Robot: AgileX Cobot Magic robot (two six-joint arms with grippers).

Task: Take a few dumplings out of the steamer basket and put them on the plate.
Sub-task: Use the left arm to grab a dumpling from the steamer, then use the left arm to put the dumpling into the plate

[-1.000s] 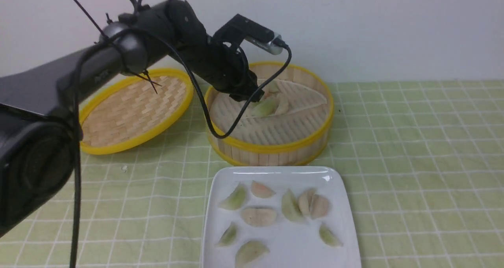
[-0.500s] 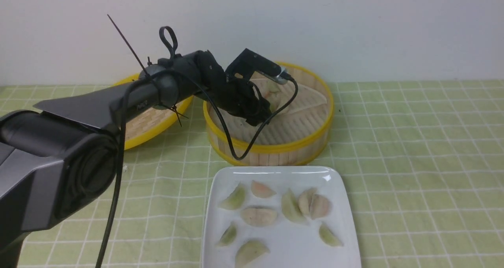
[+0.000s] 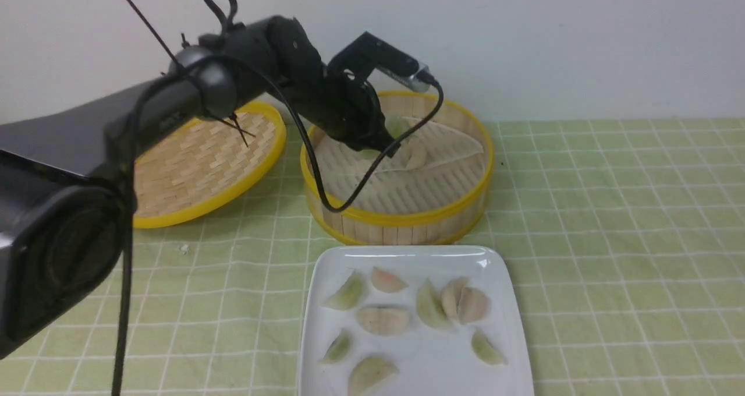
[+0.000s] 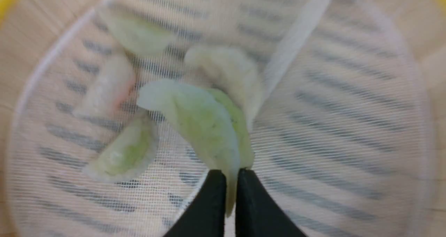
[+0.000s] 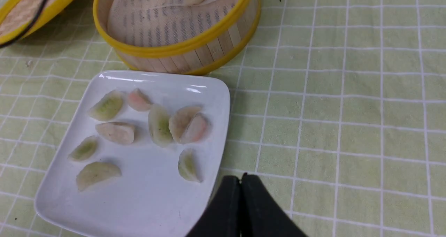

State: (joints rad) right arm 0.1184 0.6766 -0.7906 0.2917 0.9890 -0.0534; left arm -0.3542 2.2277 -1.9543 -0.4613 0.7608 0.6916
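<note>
My left gripper (image 4: 228,179) is shut on the edge of a pale green dumpling (image 4: 205,122) and holds it a little above the liner of the steamer basket (image 3: 401,218). In the front view the left gripper (image 3: 389,147) hangs over the basket's far left part. Several more dumplings lie on the liner below: two green ones (image 4: 122,153), a pinkish one (image 4: 104,87) and a whitish one (image 4: 226,69). The white square plate (image 3: 407,259) in front of the basket holds several dumplings (image 5: 116,132). My right gripper (image 5: 240,179) is shut and empty over the cloth beside the plate's right edge (image 5: 223,101).
The shallow woven lid (image 3: 204,157) with a yellow rim lies left of the basket. A black cable (image 3: 326,192) from the left wrist hangs over the basket's front rim. A green checked cloth (image 3: 611,239) covers the table. A white wall stands behind.
My left gripper dipped into the basket, closed on the green dumpling that lay there, and has risen a little with it. The plate and its dumplings have not moved.
</note>
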